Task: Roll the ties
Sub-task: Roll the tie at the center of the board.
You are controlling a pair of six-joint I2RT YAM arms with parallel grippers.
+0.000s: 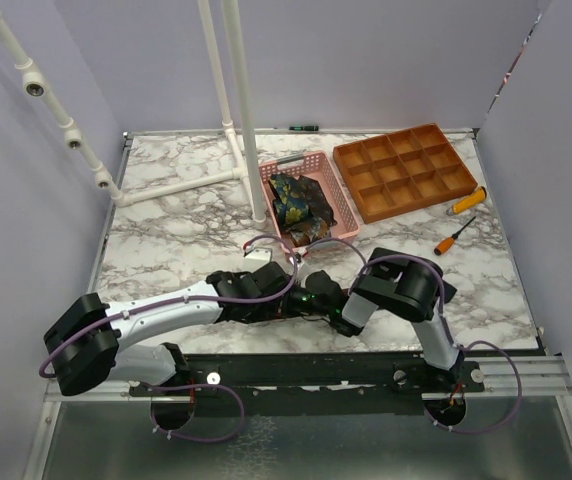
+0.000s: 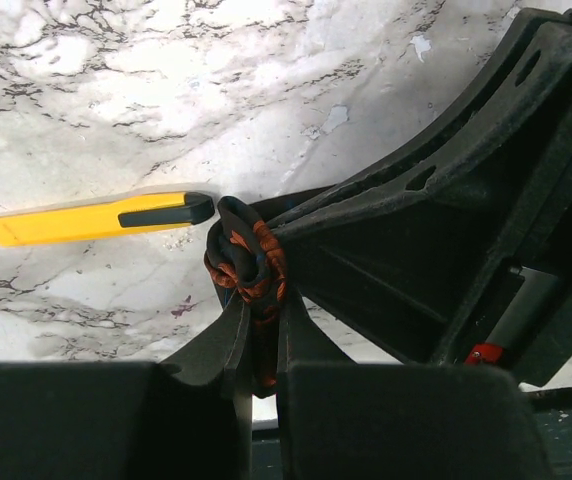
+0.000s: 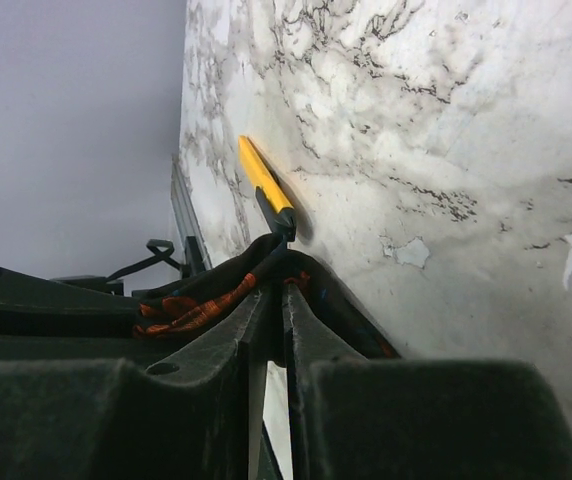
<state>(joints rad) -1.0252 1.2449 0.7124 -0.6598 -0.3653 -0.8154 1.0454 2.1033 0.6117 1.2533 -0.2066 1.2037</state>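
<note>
A dark tie with an orange-red pattern [image 2: 249,262] is bunched between both grippers, low over the marble table near its front edge. My left gripper [image 2: 261,300] is shut on the bunched fabric, which stands up between its fingertips. My right gripper [image 3: 284,290] is starting to open on the same tie [image 3: 191,308], whose cloth drapes over its left finger. In the top view the left gripper [image 1: 284,297] and the right gripper [image 1: 318,295] meet tip to tip and hide the tie. More patterned ties [image 1: 299,205] lie in the pink basket [image 1: 338,200].
A yellow and black tool [image 2: 96,217] lies on the marble just beyond the held tie. An orange compartment tray [image 1: 406,170] stands at the back right, with an orange-handled screwdriver and a yellow tool beside it. A white pipe frame [image 1: 236,110] rises at the back left.
</note>
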